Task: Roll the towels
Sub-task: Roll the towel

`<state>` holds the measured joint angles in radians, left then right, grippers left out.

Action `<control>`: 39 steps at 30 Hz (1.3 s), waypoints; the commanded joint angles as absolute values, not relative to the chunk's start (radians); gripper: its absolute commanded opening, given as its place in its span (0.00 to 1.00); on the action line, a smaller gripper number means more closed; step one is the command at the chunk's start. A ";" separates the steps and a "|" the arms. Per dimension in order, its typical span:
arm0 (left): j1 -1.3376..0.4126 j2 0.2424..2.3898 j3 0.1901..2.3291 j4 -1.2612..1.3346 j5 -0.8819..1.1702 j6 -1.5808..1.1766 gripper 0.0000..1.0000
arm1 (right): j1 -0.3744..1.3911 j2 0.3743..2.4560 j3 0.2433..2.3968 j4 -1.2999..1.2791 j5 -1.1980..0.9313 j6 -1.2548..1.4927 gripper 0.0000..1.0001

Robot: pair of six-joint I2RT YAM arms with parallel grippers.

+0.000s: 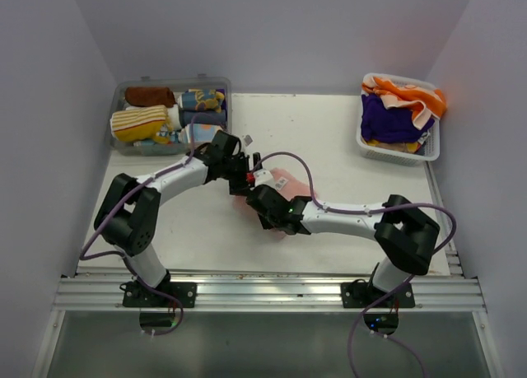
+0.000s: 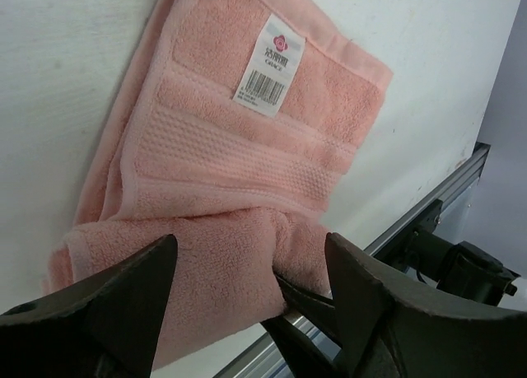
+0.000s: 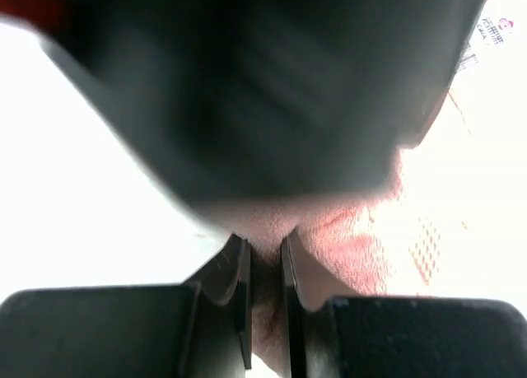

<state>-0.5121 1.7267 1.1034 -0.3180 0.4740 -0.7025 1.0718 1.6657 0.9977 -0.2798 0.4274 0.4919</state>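
A white worktop (image 1: 329, 139) is lying between pale lavender walls (image 1: 49, 81), the folded pink towel (image 2: 247, 156) resting at frame centre. The left gripper (image 2: 251, 246) is standing with jaws spread wide astride its near fold; the right gripper (image 3: 265, 254) is pinching its fabric between nearly closed jaws.

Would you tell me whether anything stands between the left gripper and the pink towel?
Nothing visible does: the left gripper straddles the pink towel at its folded edge, jaws open. The right gripper pinches that fold beside it.
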 commanded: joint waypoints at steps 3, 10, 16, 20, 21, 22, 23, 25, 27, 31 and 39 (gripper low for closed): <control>-0.423 1.583 1.157 -0.420 0.503 -0.655 0.78 | 1.031 1.649 0.951 -0.299 0.151 0.598 0.00; -0.371 1.526 1.121 -0.417 0.512 -0.653 0.92 | 1.005 1.660 0.963 -0.256 0.003 0.635 0.00; -0.364 1.497 1.109 -0.419 0.463 -0.666 0.92 | 0.977 1.664 0.963 -0.229 -0.110 0.682 0.00; -0.345 1.413 1.094 -0.442 0.388 -0.689 0.87 | 0.925 1.643 0.942 -0.201 -0.190 0.744 0.00; -0.344 1.385 1.094 -0.455 0.359 -0.684 0.86 | 0.914 1.640 0.934 -0.190 -0.207 0.768 0.00; -0.342 1.373 1.091 -0.469 0.350 -0.684 0.85 | 0.893 1.641 0.931 -0.184 -0.244 0.781 0.00; -0.344 1.362 1.083 -0.492 0.341 -0.684 0.85 | 0.882 1.643 0.920 -0.178 -0.261 0.794 0.00; -0.344 1.322 1.034 -0.499 0.339 -0.692 0.84 | 0.856 1.655 0.913 -0.155 -0.313 0.830 0.00; -0.344 1.281 0.993 -0.497 0.344 -0.707 0.84 | 0.841 1.664 0.897 -0.124 -0.343 0.866 0.00; -0.344 1.229 0.847 -0.434 0.399 -0.748 0.83 | 0.795 1.696 0.855 -0.037 -0.423 0.937 0.00; -0.399 1.244 0.746 -0.284 0.456 -0.818 0.78 | 0.735 1.746 0.819 0.069 -0.554 1.018 0.00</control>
